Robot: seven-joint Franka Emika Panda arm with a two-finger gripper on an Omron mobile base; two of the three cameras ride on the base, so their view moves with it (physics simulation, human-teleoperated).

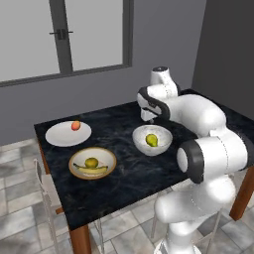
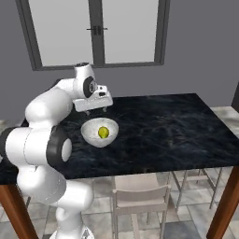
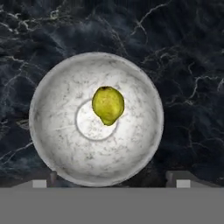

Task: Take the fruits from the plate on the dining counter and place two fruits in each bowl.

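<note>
1. Yellow-green pear [image 3: 108, 105] lying loose in the deep white bowl [image 3: 57, 144], near mid-worktop.
2. Banana [image 1: 92, 170] and olive-yellow round fruit [image 1: 91, 162] sitting together in the tan-rimmed shallow bowl [image 1: 110, 158], nearer the front edge.
3. Red-orange fruit [image 1: 75, 125] alone on the flat white plate [image 1: 59, 136], far left.
4. Black marble worktop [image 2: 177, 126] under all of it.

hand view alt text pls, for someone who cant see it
Looking straight down into a deep white bowl with a single yellow-green pear lying near its middle, slightly off the bowl's flat base. The bowl sits on the black, white-veined marble counter, and the open tool shows its two light grey fingertips at the bottom, spread to either side of the bowl's near rim.
</note>
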